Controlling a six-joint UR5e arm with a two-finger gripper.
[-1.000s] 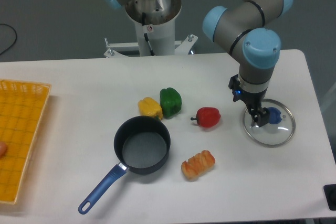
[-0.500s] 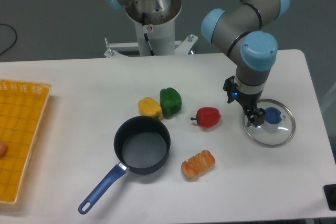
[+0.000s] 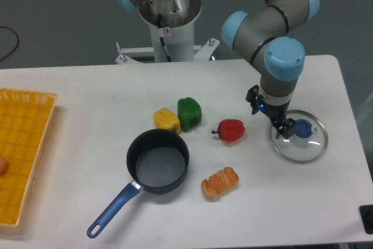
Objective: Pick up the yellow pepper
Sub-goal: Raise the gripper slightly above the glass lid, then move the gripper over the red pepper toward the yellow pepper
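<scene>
White tabletop (image 3: pixel 87 86) carries the yellow pepper (image 3: pixel 166 120), touching the green pepper's (image 3: pixel 189 113) left side, well left of my gripper (image 3: pixel 285 132), which hovers over the glass lid (image 3: pixel 298 138), holding nothing, opening unreadable.

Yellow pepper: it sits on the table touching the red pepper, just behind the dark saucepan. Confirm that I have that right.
Not quite. In the camera view the yellow pepper sits on the table just behind the dark saucepan, but the one it touches is the green pepper, on its right in the picture. The red pepper lies apart, further right.
</scene>
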